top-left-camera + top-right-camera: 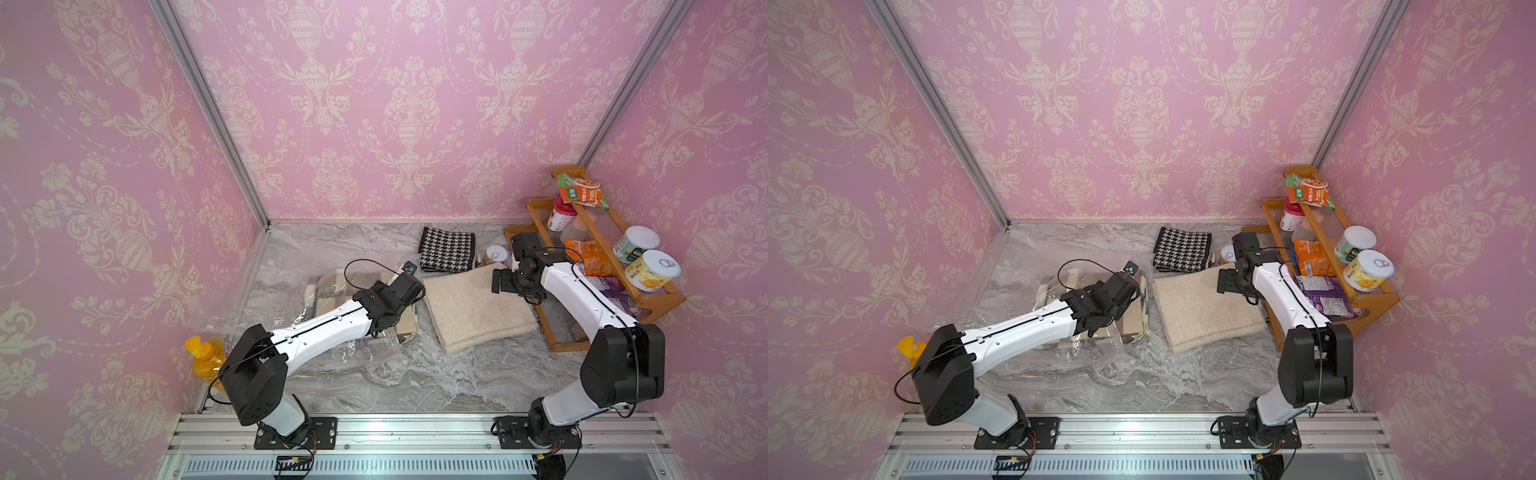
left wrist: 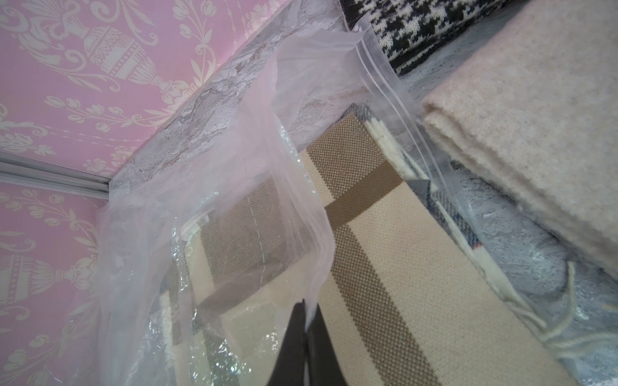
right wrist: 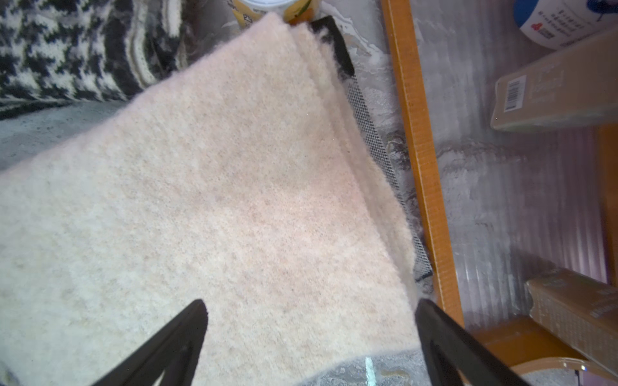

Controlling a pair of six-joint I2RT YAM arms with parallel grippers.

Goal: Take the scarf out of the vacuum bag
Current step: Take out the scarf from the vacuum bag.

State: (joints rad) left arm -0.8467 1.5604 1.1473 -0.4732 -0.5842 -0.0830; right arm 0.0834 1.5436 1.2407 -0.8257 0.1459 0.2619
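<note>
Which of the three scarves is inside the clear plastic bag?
The striped scarf; the fluffy beige scarf and the houndstooth scarf lie outside the vacuum bag.

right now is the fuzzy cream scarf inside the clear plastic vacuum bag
Out: the fuzzy cream scarf lies folded, uncovered, on the marble tabletop beside the clear vacuum bag.

Vacuum bag (image 2: pixel 234 187): clear, glossy, crinkled plastic. Cream scarf (image 3: pixel 217 200): fuzzy matt cloth. Table (image 1: pixel 415 382): marble-patterned, smooth, faint sheen. Rack (image 3: pixel 418 133): orange-brown wood.
</note>
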